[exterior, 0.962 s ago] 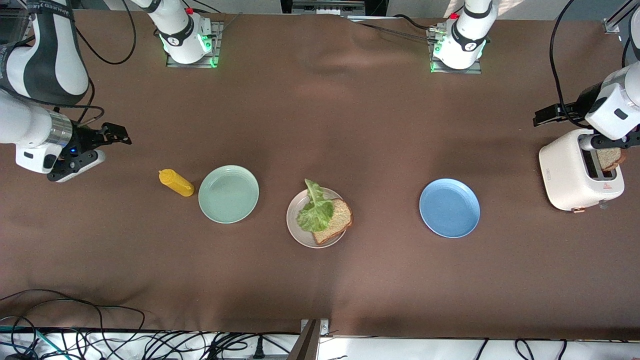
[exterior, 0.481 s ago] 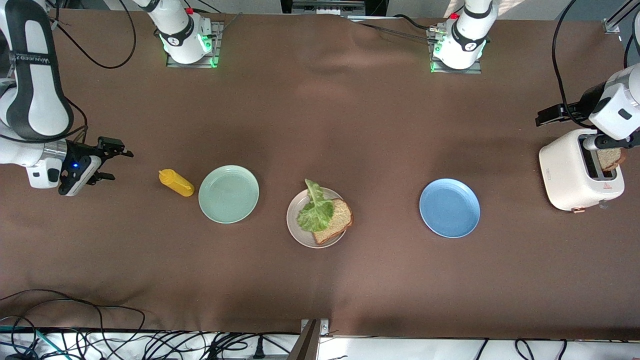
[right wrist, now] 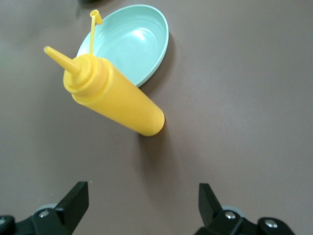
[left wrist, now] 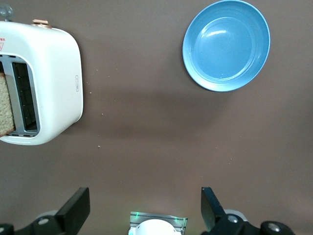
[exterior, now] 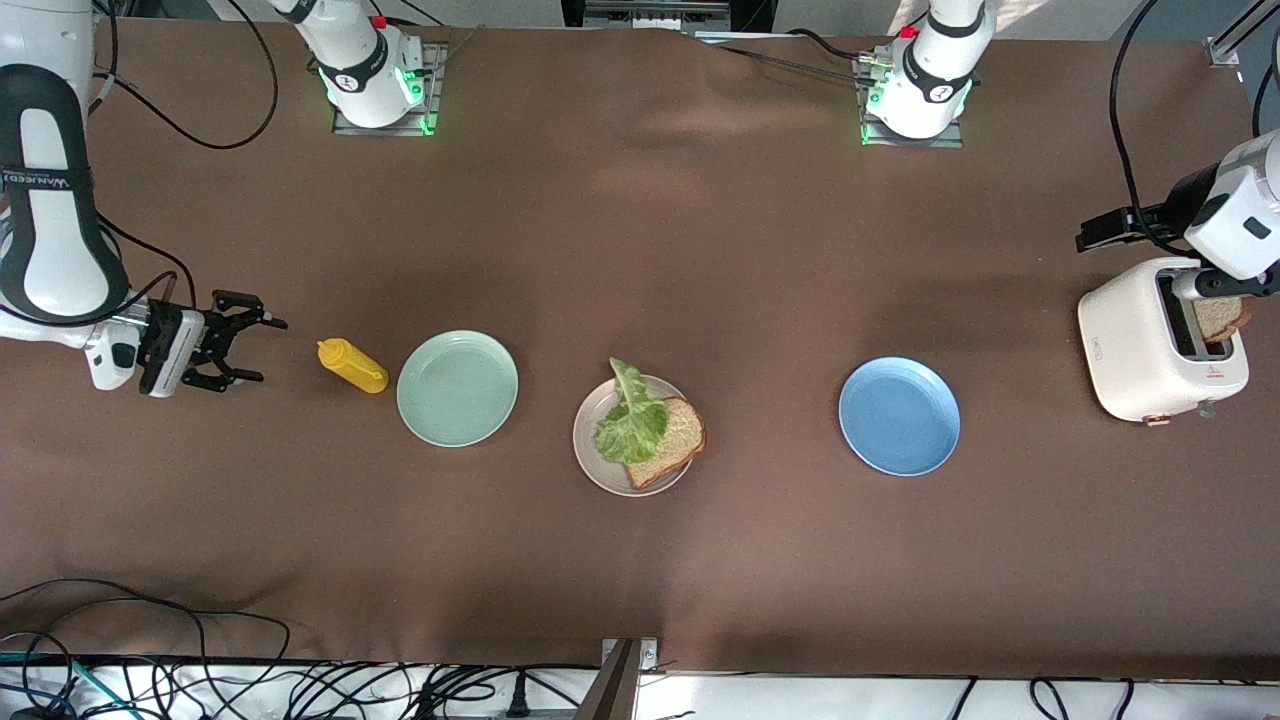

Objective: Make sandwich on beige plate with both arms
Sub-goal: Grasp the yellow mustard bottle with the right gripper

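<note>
The beige plate (exterior: 600, 455) lies mid-table and holds one brown bread slice (exterior: 675, 442) with a green lettuce leaf (exterior: 630, 420) lying on it. A second bread slice (exterior: 1220, 318) stands in the white toaster (exterior: 1140, 350) at the left arm's end; it also shows in the left wrist view (left wrist: 6, 105). My left gripper (exterior: 1225, 285) is up over the toaster, open and empty (left wrist: 144, 198). My right gripper (exterior: 262, 350) is low at the right arm's end, open and empty (right wrist: 143, 191). It points at a yellow squeeze bottle (exterior: 352, 366) without touching it.
The yellow bottle (right wrist: 115, 95) lies on its side beside a mint-green plate (exterior: 457, 388) (right wrist: 134, 44). A blue plate (exterior: 899, 416) (left wrist: 226, 45) lies between the beige plate and the toaster (left wrist: 54, 83). Cables run along the table's front edge.
My right gripper has swung down and nearer to the front camera, and now points slantwise down at the yellow bottle. My left gripper has shifted slightly over the toaster.
</note>
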Robot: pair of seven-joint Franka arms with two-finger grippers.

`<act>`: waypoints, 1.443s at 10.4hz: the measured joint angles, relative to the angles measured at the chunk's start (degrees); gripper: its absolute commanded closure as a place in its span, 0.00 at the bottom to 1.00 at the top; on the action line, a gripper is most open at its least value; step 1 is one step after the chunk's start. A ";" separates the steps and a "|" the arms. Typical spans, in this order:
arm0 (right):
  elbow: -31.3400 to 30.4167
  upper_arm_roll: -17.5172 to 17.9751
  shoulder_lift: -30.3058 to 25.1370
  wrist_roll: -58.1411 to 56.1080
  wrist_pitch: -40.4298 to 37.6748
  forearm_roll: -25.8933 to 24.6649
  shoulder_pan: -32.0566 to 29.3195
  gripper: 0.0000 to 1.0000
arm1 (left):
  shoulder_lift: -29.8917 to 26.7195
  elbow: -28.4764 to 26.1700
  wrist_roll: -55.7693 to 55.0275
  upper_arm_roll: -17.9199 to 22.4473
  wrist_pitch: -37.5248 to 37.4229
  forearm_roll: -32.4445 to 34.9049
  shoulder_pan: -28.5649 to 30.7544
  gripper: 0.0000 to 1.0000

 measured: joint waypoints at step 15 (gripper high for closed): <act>0.24 5.11 7.37 -30.60 -9.29 18.58 -0.55 0.82 | 0.07 -0.01 0.73 -0.24 -2.22 -0.01 0.06 0.00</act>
